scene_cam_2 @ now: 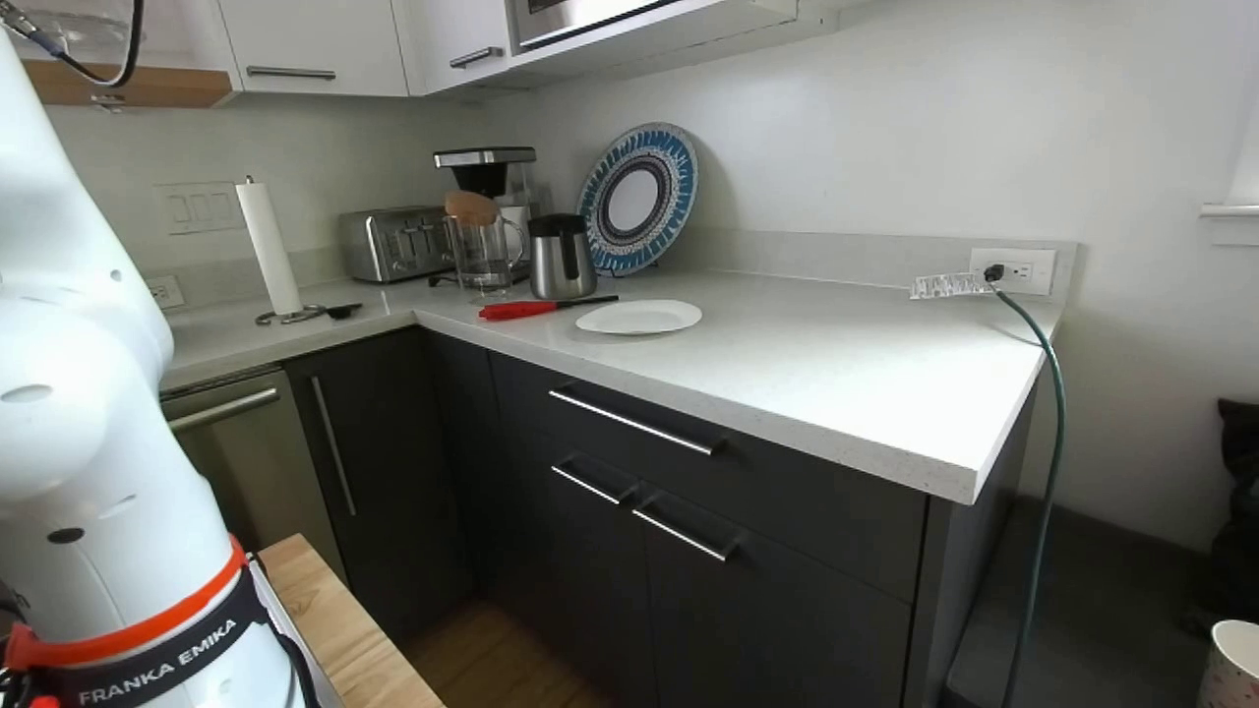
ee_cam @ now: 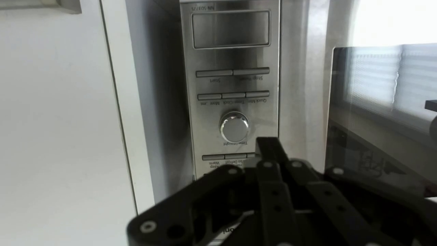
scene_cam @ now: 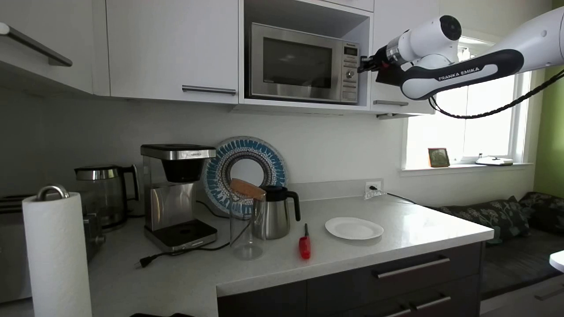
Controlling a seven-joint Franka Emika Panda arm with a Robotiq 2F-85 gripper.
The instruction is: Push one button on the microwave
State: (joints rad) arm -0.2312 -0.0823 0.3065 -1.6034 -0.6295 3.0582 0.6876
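Note:
The silver microwave (scene_cam: 297,64) sits in an open cabinet shelf, its dark window facing out and its light control panel (scene_cam: 349,88) at the right. Only its lower edge (scene_cam_2: 595,18) shows in an exterior view. My gripper (scene_cam: 362,64) is in front of the panel's right side in the other exterior view. The wrist view is upside down and shows the panel (ee_cam: 235,58) with several thin buttons and a round knob (ee_cam: 235,128). My gripper (ee_cam: 268,140) has its fingers together with nothing between them, beside the knob and partly covering a button row. I cannot tell whether the tips touch the panel.
The white shelf wall (ee_cam: 136,102) stands close beside the panel. Cabinet doors (scene_cam: 176,48) flank the microwave. Below, the counter holds a coffee maker (scene_cam: 178,152), a steel carafe (scene_cam: 275,218), a red lighter (scene_cam: 304,246), a white plate (scene_cam: 354,228) and a paper towel roll (scene_cam: 57,255).

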